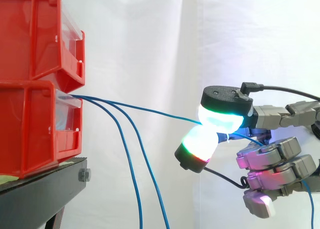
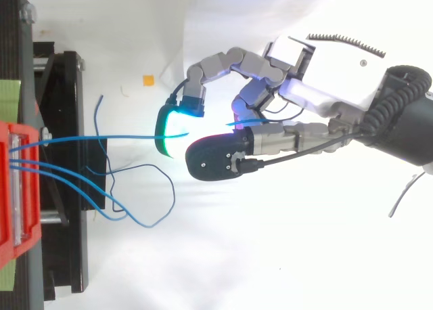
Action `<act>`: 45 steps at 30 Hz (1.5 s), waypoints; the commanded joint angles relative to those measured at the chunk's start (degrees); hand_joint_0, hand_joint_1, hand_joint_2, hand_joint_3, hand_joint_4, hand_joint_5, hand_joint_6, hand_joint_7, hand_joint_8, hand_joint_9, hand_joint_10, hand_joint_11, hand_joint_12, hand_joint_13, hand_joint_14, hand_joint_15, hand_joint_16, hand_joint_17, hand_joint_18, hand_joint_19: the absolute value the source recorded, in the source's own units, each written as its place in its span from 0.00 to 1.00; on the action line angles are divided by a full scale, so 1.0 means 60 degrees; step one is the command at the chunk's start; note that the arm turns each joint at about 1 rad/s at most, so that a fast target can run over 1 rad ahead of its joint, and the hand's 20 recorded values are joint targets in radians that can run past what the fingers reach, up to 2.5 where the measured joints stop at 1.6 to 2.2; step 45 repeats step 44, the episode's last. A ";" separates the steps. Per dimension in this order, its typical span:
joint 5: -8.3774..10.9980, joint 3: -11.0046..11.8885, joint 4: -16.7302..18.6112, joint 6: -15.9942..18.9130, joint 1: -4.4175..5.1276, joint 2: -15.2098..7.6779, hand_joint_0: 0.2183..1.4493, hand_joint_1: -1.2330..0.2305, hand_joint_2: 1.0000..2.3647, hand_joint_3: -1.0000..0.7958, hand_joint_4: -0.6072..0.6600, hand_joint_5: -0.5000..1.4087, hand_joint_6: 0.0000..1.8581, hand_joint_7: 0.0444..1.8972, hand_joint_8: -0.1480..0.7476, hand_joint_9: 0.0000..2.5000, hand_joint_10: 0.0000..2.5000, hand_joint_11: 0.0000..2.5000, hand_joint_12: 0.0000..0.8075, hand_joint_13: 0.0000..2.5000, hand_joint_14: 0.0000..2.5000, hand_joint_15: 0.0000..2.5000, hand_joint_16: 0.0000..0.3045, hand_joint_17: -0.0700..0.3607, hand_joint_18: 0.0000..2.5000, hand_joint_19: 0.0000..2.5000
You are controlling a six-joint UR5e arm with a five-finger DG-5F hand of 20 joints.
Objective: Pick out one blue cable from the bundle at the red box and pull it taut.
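Your hand (image 1: 274,158) pinches one blue cable (image 1: 150,111) between two glowing pads. The cable runs nearly straight ahead to the red bin (image 1: 35,124), and two other cables (image 1: 144,159) sag below it.

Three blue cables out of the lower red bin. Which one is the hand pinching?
The top cable: it runs nearly straight from the lower red bin to the pinching pads of the hand. The other two cables hang down slack.
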 commanded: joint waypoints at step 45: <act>0.0004 -0.0001 0.0000 0.0000 0.0000 0.0000 0.41 0.33 0.01 0.43 0.37 0.16 0.50 0.54 0.42 0.47 0.52 0.58 0.34 0.49 0.55 0.48 0.13 0.37 0.37 0.46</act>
